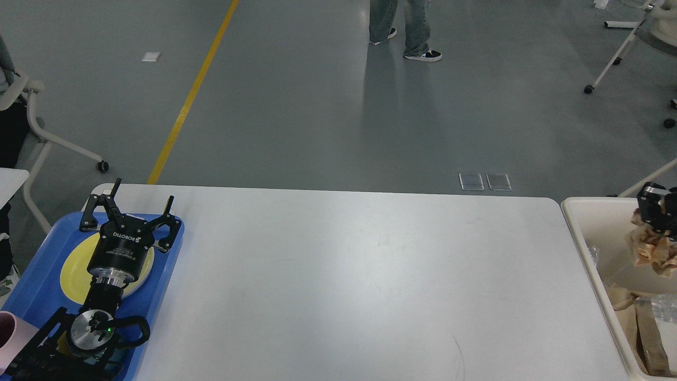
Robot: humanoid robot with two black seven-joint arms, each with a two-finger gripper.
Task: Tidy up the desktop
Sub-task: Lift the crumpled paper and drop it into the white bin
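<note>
In the head view, the tabletop point(344, 275) fills the middle, wide and white, and its visible surface carries only the blue tray point(37, 286) at the near left. The left pincer point(127, 211) hangs over the yellow plate point(74, 267) in that tray with its fingers spread and nothing between them. At the far right edge, the right pincer point(656, 209) is over the cream bin point(582, 233), and the crumpled brown paper point(653, 251) hangs directly under it; the pincer seems pressed on the top of the paper, but the picture cuts the pincer at the edge, so I judge this and cannot fully confirm it. What could go wrong: the paper is light and wrinkled, so on release it may catch on a finger and stay there, or it may drift and rest on the bin wall. The left arm is well above the plate and close to the pink cup point(10, 330), so a careless move there could knock them. Hard to see: the right arm itself is out of the picture, the bin is cut at the right and bottom, and its contents, brown paper and something like clear plastic, are only partly visible.
</note>
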